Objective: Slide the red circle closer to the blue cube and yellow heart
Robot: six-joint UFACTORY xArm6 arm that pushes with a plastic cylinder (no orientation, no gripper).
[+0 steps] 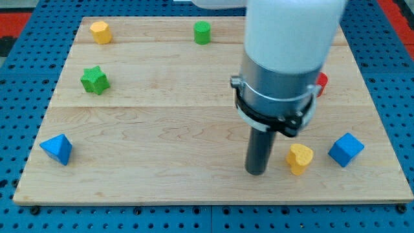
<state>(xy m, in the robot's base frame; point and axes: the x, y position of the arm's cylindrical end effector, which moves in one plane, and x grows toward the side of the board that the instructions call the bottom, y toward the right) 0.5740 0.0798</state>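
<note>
Nearest, along the lower part of the frame: wooden board [162,129] of pale planks, resting on a blue perforated base [19,116]. At lower left, blue triangular block [57,149], alone near the board's left edge. At lower right, yellow heart-shaped block [299,158] and blue cube [345,149], near each other but apart, cube further toward the right edge.

Just left of the yellow heart, my tip [257,172], the lower end of a straight dark rod, down on the wood, beside the heart with a narrow gap visible, not touching. No fingers or jaws here, so nothing spread, pressed together or pinching; only a plain rod end.

Above the rod, grey and white arm body [284,58], filling the upper centre-right of the frame.

Further back, at middle right, red block [321,83], mostly hidden behind the arm body, only a small red edge showing; shape not clear. Sits above the yellow heart and blue cube in the frame, well apart from both.

At middle left, green star-shaped block [95,79]. Farthest, along the top: yellow hexagonal block [100,31] at upper left, green cylinder block [202,32] at upper centre.
</note>
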